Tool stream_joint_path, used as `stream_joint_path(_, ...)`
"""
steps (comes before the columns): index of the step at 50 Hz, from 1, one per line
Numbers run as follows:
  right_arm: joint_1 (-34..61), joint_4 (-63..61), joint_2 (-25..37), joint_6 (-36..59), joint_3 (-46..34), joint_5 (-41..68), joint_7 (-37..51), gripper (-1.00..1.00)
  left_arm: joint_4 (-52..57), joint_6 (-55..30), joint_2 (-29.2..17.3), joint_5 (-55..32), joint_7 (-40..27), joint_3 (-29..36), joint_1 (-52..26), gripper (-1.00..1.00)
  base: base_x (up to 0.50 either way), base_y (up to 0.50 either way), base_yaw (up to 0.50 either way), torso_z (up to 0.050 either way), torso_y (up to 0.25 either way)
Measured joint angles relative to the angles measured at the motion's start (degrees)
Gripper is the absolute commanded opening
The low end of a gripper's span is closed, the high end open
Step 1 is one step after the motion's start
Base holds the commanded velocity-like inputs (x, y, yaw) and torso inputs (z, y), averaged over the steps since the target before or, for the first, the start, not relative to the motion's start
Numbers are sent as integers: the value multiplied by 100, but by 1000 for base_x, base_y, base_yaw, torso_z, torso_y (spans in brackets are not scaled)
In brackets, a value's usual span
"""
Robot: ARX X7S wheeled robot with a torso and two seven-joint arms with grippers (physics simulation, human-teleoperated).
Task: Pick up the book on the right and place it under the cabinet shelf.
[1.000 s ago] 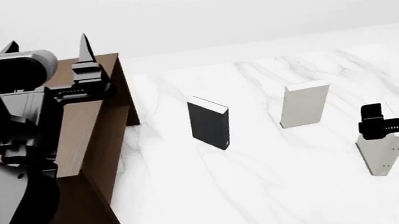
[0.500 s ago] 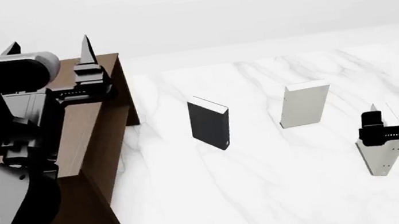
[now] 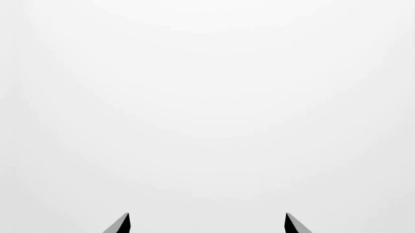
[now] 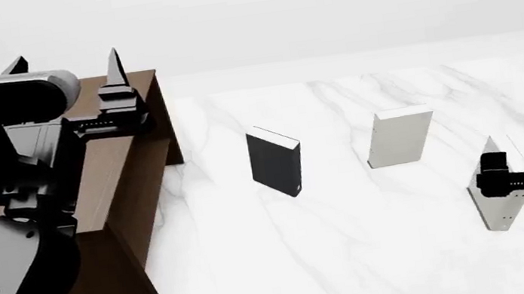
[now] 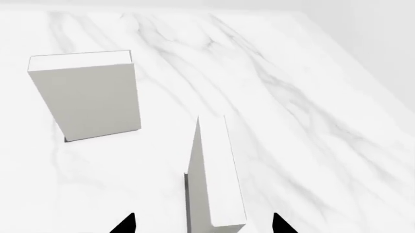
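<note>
White marble tabletop (image 4: 356, 241) with grey veining, plain pale wall behind, nothing else in the room visible. Dark brown wood-grain cabinet shelf (image 4: 129, 179) sits at the left side of the table, flat top, side panel facing the camera, its inside partly visible from here. Three books stand upright on the marble: a black book (image 4: 275, 162) near the middle, a greyish pale book (image 4: 400, 136) to its right, and the book (image 4: 499, 195) at the far right, well apart from the cabinet shelf. The book is thin, plain off-white, no print on the cover, standing on its edge with a narrow edge up; in the right wrist view it (image 5: 214, 179) runs straight away from the camera, with the greyish pale book (image 5: 87, 94) standing beyond it and off to one side. Right gripper (image 4: 497, 178) is low at the book, its two dark fingertips (image 5: 124, 224) showing on either side of the book in the wrist view, spread wider than the book's thickness, gap visible on both sides, not clamping it. Left gripper (image 4: 64, 74) is raised above the cabinet shelf's top, fingers pointing up and set wide apart, holding nothing; left wrist view shows only the two tips (image 3: 120, 224) against blank pale background.
</note>
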Motion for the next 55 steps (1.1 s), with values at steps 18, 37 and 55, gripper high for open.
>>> stream_joint_path(18, -47, 236, -75, -146, -49, -97, -82, 100, 2, 24, -38, -40, -28, 6, 19, 100, 0, 0, 0, 0, 0)
stream_joint_path(37, 436, 774, -272, -242, -339, -416, -317, 100, -18, 68, -75, -59, -59, 28, 51, 100, 0, 0, 0, 0, 0)
stream_joint_path(55, 727, 1440, -493, -432, -604, -735, -548, 100, -1, 41, -122, -108, -99, 26, 20, 100, 0, 0, 0, 0, 0)
